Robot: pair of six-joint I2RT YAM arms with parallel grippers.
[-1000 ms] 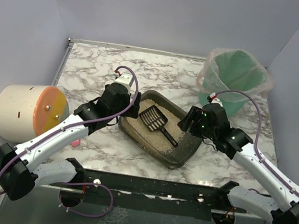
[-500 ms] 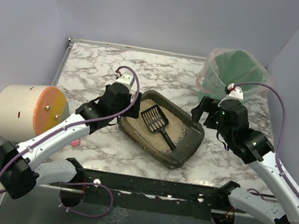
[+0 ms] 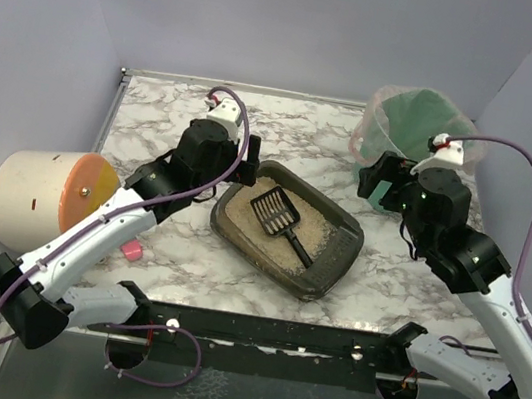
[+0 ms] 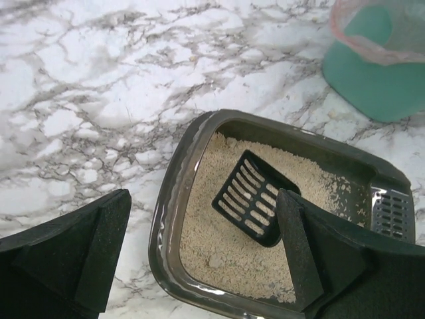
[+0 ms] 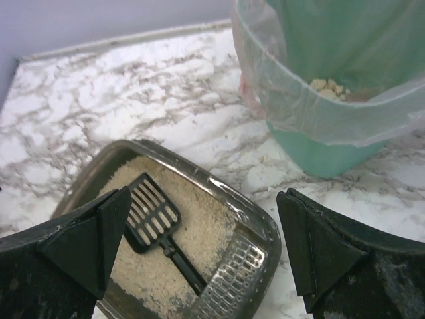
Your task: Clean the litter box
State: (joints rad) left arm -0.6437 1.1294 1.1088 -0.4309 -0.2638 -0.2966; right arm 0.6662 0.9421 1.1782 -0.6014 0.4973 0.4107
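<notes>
**Item:** litter box (image 3: 327, 275), a dark tray of beige litter at the centre of the marble worktop (image 3: 168, 113), long axis running 10 to 4 o'clock

**Contents:** black slotted scoop (image 3: 278, 217) lying on the litter, head toward 10 o'clock, handle toward 4 o'clock, held by neither hand

**Left hand** (image 4: 202, 199): above the box's 9 o'clock side, fingers spread wide, empty

**Right hand** (image 5: 204, 196): raised at 2 o'clock of the box, near the green bag-lined bucket (image 3: 430, 119), fingers spread wide, empty

**Bucket contents:** a few pale lumps (image 5: 325, 86) in the bag

**Step in hand, as judged:** drawing both empty hands up and away, the scoop left in the box
- Keep clear of the loose bag rim

**Hard to make out:**
- The scoop handle is cut off by a finger in the left wrist view
- Whether any waste remains in the litter cannot be told
- A grey perforated patch (image 5: 229, 276) at the box's corner is unidentified
- A small pink item (image 3: 131, 251) beside the left arm is too small to name
- A cream cylinder (image 3: 43, 200) with an orange face sits at the worktop's 9 o'clock edge, purpose unclear
</notes>
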